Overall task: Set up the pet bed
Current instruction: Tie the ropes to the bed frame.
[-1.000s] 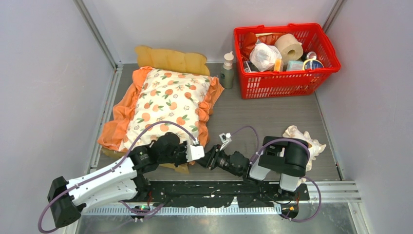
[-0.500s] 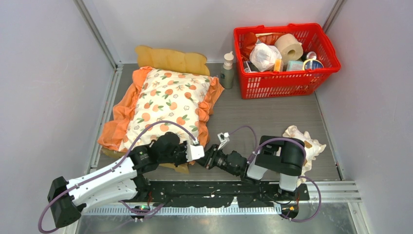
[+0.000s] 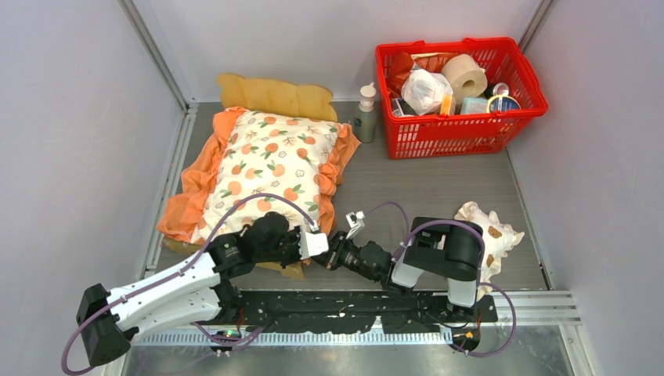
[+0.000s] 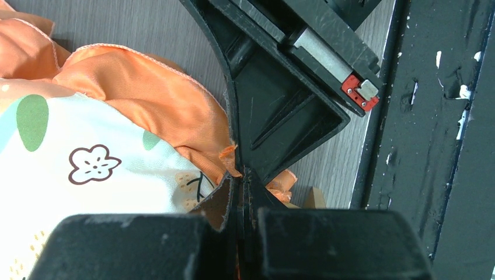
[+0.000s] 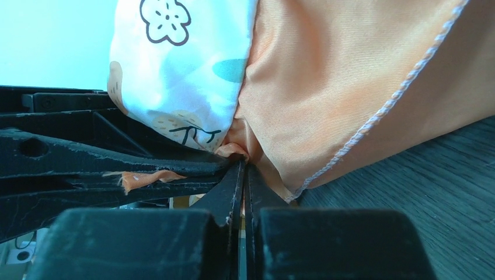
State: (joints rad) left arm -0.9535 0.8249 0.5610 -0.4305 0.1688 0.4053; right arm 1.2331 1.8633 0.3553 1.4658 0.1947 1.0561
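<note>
The pet bed shows its wavy light-wood headboard (image 3: 274, 95) at the back left. The rest of the frame lies under the cream orange-print cushion (image 3: 274, 164), apart from a bit of wood at the near corner (image 4: 314, 198). My left gripper (image 3: 315, 244) sits at the cushion's near right corner, shut on the orange ruffle (image 4: 146, 105), with a scrap of it between the tips (image 4: 242, 175). My right gripper (image 3: 335, 252) faces it from the right. Its jaws (image 5: 242, 166) are pressed together on the same ruffle (image 5: 350, 76). The two grippers' tips almost touch.
A red basket (image 3: 438, 133) full of household items stands at the back right, with a small pump bottle (image 3: 365, 113) to its left. A small cream frilled pillow (image 3: 489, 243) lies at the right beside my right arm. Grey walls enclose both sides.
My right gripper has shifted left to the cushion's corner and shut on the ruffle. More of the small pillow now shows. The left gripper has stayed shut in place.
</note>
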